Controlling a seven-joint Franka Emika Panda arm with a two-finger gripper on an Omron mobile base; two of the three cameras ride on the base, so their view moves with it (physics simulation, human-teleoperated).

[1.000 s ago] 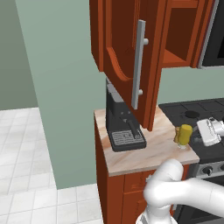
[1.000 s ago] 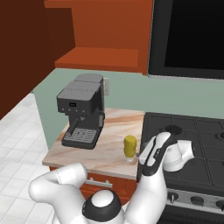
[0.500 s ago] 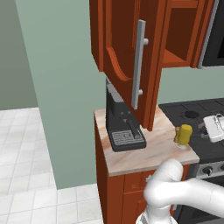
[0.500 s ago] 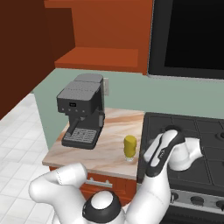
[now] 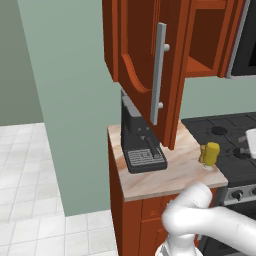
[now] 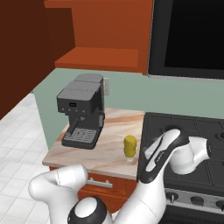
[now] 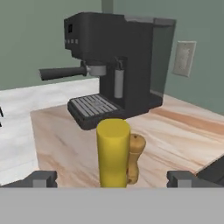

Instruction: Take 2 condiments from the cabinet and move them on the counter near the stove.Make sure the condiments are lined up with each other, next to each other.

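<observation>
The yellow bottle [image 7: 113,152] stands upright on the beige counter [image 7: 57,140], with the small wooden shaker [image 7: 136,156] touching its side just behind it. My gripper [image 7: 111,178] is open, its fingertips [image 7: 43,178] spread wide either side of the bottle and short of it, holding nothing. In the left base view the bottle [image 5: 212,151] and shaker [image 5: 203,154] sit at the counter's [image 5: 165,175] right edge beside the black stove [image 5: 222,132]. From the right base view the bottle [image 6: 129,146] hides the shaker. The cabinet's door [image 5: 140,55] hangs open, silver handle [image 5: 159,75] outward.
A black coffee machine [image 6: 83,109] fills the back left of the counter, under the open door. A dark microwave [image 6: 188,35] hangs over the stove [image 6: 192,131], where my white hand [image 6: 194,151] hovers. A wall outlet [image 7: 183,57] sits behind the counter.
My hand has drawn back a little from the bottle and shaker, sliding further over the stove. Both condiments stay put.
</observation>
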